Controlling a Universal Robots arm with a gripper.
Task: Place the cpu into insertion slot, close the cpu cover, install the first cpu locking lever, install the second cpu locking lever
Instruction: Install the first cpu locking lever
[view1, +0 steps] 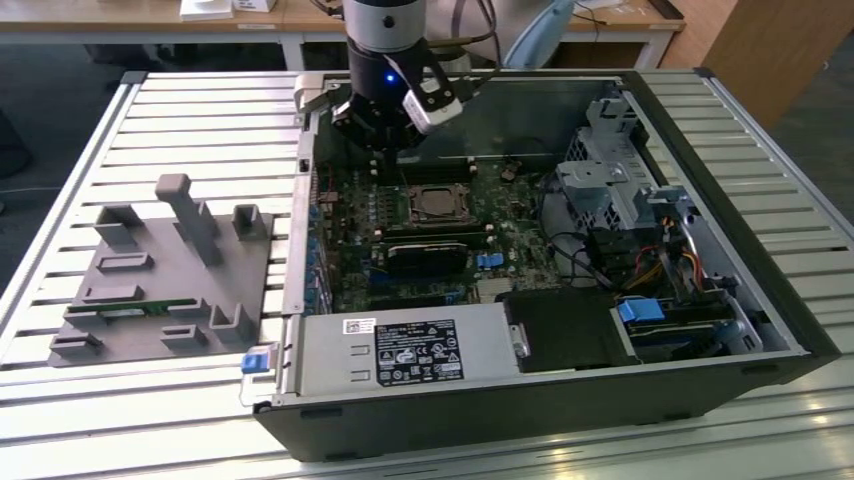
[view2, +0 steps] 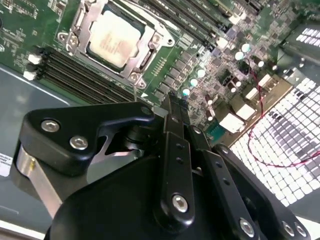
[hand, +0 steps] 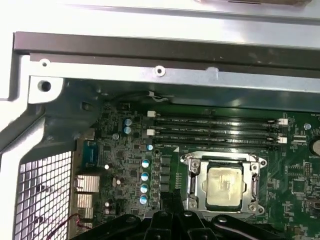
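Slatted tabletop (view1: 200, 110) carries an open computer case (view1: 781, 290), where the gripper (view2: 172, 102), jaws closed on nothing, hovers near the cpu (view2: 114, 39) seated in the insertion slot (view2: 79, 22).

- cpu (hand: 225, 186) top was dull pale silver, faintly yellowish.
- cpu cover (hand: 194, 185) was a silvery metal frame.
- motherboard (hand: 125, 165) was green, with a row of light-blue capacitor tops (hand: 145, 176).
- gripper (view2: 175, 102) was glossy black.
- table (view1: 174, 120) was silver, striped by parallel slats.
- fixture (view1: 160, 270) was plain grey.
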